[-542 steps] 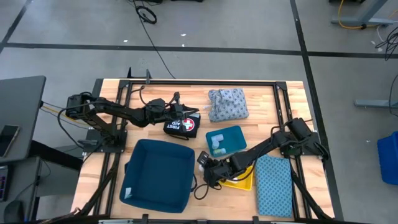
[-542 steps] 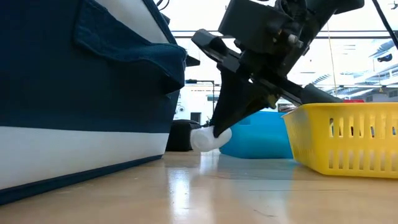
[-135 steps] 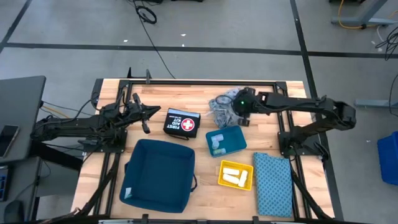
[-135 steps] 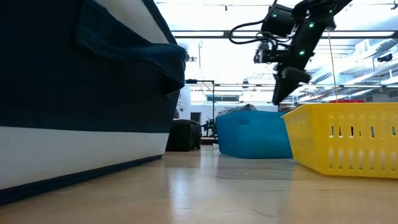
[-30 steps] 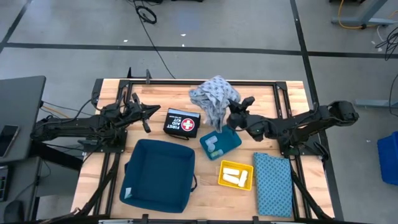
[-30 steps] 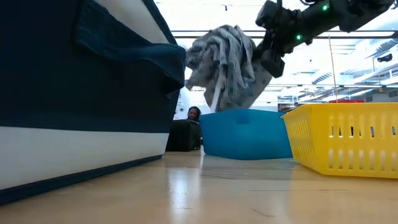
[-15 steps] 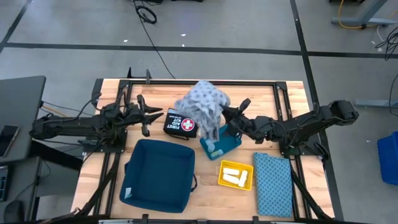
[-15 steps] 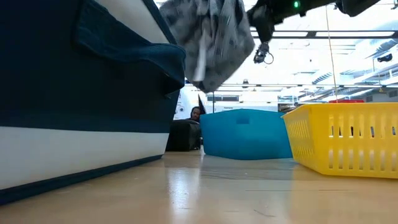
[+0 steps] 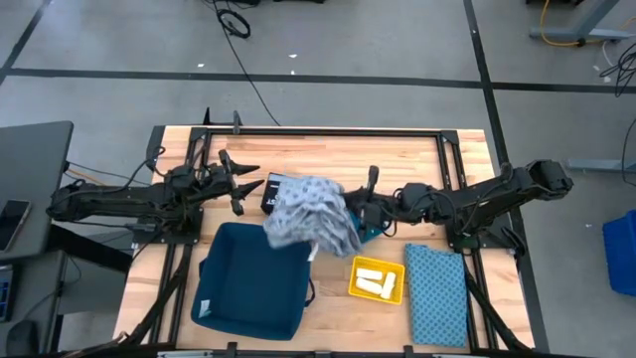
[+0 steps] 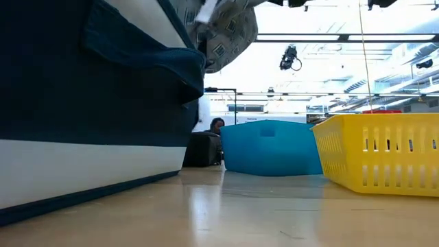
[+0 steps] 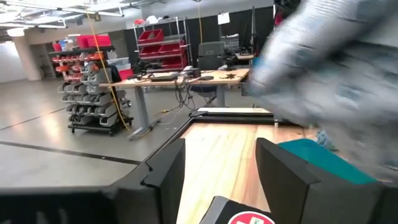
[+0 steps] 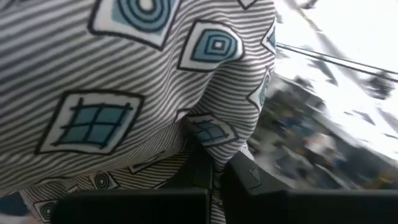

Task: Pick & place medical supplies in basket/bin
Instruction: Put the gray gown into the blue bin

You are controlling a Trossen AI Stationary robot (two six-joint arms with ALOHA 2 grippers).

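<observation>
R gripper (image 9: pixel 360 217) is clamped on the grey-blue patterned cloth bundle (image 9: pixel 308 222), holding it in the air over the far-right corner of the dark blue bin (image 9: pixel 250 278); in the R wrist view the striped cloth w/ teal squares fills nearly everything, pinched between the dark fingers (image 12: pixel 245 174). L gripper (image 9: pixel 237 179) waits w/ fingers apart at the table's left-centre, just left of the first aid kit (image 9: pixel 270 191), touching nothing.

Surface: light wood-plank table (image 9: pixel 412 159) w/ a black frame. Counted near to far from the front edge:
- 1 dark blue bin, front left, nothing visible inside.
- 1 flat blue patterned cloth (image 9: pixel 438 295), front right, lying flat on the table.
- 1 yellow basket (image 9: pixel 378 280), between bin and flat cloth, w/ 3 short white rolls (image 9: pixel 372 279) in it.
- 1 teal tray (image 10: pixel 273 147), mid-table, mostly hidden by arm and bundle from above; contents can't tell.
- 1 black first aid kit, partly under the bundle.

Room: grey concrete floor w/ dark tape lines and a black cable past the far edge; a monitor (image 9: pixel 30 179) at the left. L wrist view shows work tables, red parts bins on racks (image 11: pixel 158 42) and ceiling lights. Low view: a person's head (image 10: pixel 217 124) far behind the tray.
</observation>
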